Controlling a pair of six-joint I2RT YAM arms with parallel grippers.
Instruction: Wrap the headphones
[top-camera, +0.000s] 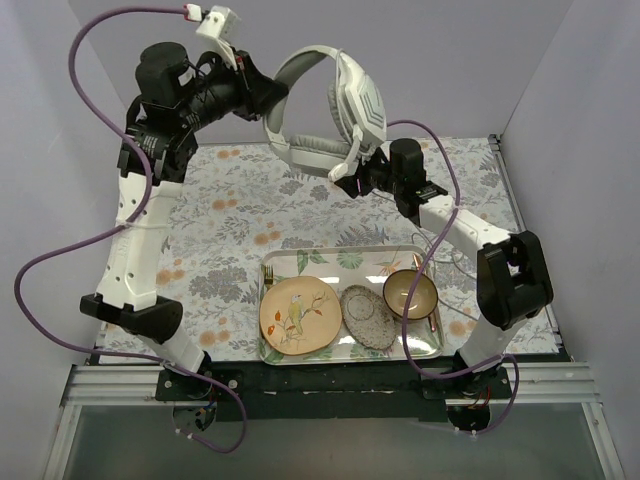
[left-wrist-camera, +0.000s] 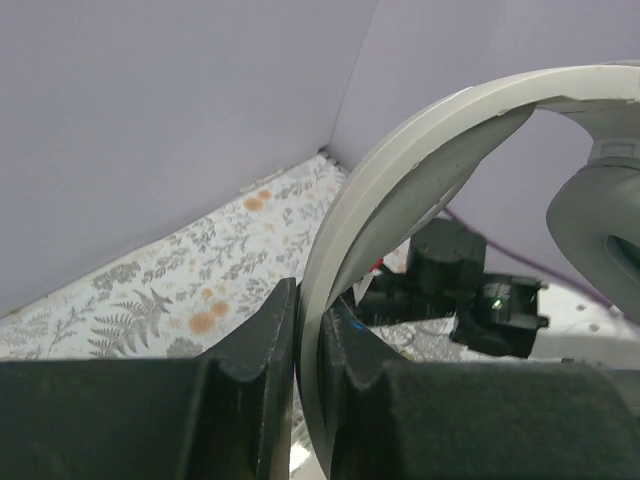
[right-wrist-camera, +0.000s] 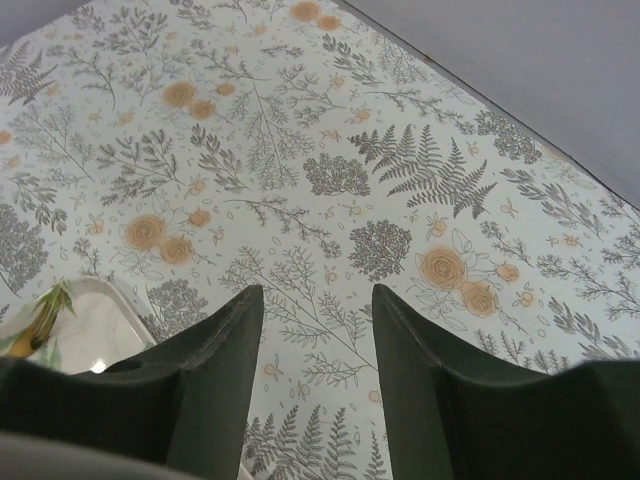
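Note:
The light grey headphones (top-camera: 318, 108) hang in the air above the back of the table, headband arched and one ear cup (top-camera: 361, 98) facing right. My left gripper (top-camera: 268, 97) is shut on the headband (left-wrist-camera: 400, 170), which is pinched between its jaws in the left wrist view (left-wrist-camera: 308, 300). My right gripper (top-camera: 347, 183) is open and empty just below the ear cup, over the floral tablecloth (right-wrist-camera: 300, 180). A thin grey cable (top-camera: 452, 256) trails down by the right arm.
A tray (top-camera: 350, 262) at the front centre holds a bird-painted plate (top-camera: 297, 315), a speckled oval dish (top-camera: 367, 317) and a bowl (top-camera: 410, 293). Grey walls enclose the back and sides. The right arm (left-wrist-camera: 450, 280) shows behind the headband.

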